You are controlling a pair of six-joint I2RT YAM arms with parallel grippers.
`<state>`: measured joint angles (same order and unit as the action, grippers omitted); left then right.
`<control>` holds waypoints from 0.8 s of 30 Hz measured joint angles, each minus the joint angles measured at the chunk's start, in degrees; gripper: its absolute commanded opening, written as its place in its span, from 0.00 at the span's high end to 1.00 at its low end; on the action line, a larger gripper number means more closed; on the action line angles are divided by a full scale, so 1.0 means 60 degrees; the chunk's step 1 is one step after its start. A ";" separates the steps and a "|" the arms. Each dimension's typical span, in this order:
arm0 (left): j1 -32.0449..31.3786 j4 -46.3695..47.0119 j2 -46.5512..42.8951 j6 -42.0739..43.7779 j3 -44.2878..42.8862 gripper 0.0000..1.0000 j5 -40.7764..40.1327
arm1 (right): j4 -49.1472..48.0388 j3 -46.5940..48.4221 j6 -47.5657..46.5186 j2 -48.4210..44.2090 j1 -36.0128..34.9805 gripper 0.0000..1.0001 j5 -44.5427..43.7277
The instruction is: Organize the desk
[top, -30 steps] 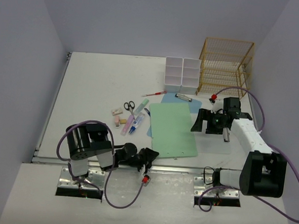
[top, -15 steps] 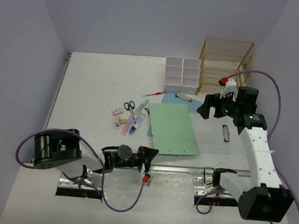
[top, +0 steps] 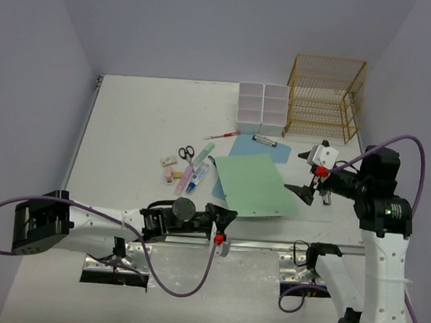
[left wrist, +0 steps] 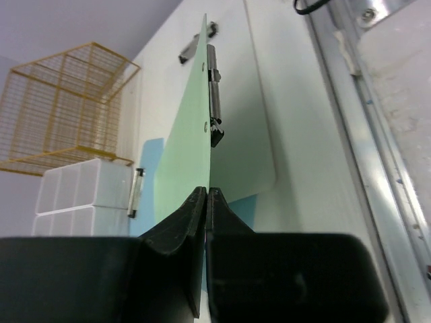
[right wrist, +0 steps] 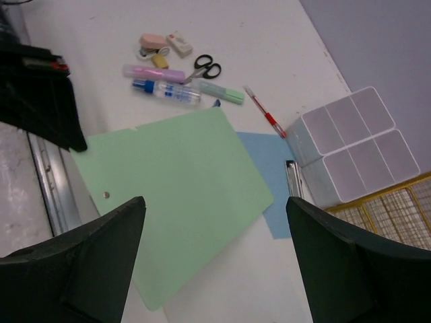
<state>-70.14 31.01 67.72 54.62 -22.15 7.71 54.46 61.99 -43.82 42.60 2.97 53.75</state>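
The white desk [top: 145, 120] holds a green sheet [top: 254, 184] lying over a blue clipboard [top: 264, 146]. My left gripper [top: 227, 217] is at the sheet's near edge. In the left wrist view its jaws [left wrist: 206, 192] are shut on the green sheet [left wrist: 185, 145], which shows edge-on and tilted up. My right gripper [top: 309, 178] hangs open above the sheet's right edge and holds nothing. In the right wrist view its fingers [right wrist: 108, 235] stand wide apart over the green sheet [right wrist: 175, 195].
A white compartmented organizer [top: 263, 107] and a gold wire rack [top: 325, 99] stand at the back right. Scissors [top: 187, 152], a red pen [top: 221, 135], markers [top: 192, 176] and erasers [top: 170, 166] lie left of the sheet. A clear clipboard [top: 323, 201] lies at the right. A metal rail [top: 269, 245] runs along the near edge.
My left arm has stretched out along the near edge, and the green sheet's near edge has lifted and turned. My right gripper rose toward the rack, and stayed up, still open.
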 measured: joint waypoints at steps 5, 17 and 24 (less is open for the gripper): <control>0.0060 -0.0878 -0.0033 -0.0708 -0.0262 1.00 0.0403 | 0.2414 0.0423 -0.2013 0.0072 0.0002 0.19 0.0111; 0.1045 -0.1784 0.0102 -0.3147 -0.2194 1.00 0.0920 | 0.3724 0.0926 -0.3851 0.0029 0.0002 0.18 -0.0082; 0.1603 -0.2164 0.0411 -0.4382 -0.3279 1.00 0.1141 | 0.3731 0.0231 -0.3977 0.0169 0.0002 0.18 -0.0619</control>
<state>-60.52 18.02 70.19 28.33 -41.83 14.55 76.85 63.38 -67.68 43.61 2.98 50.04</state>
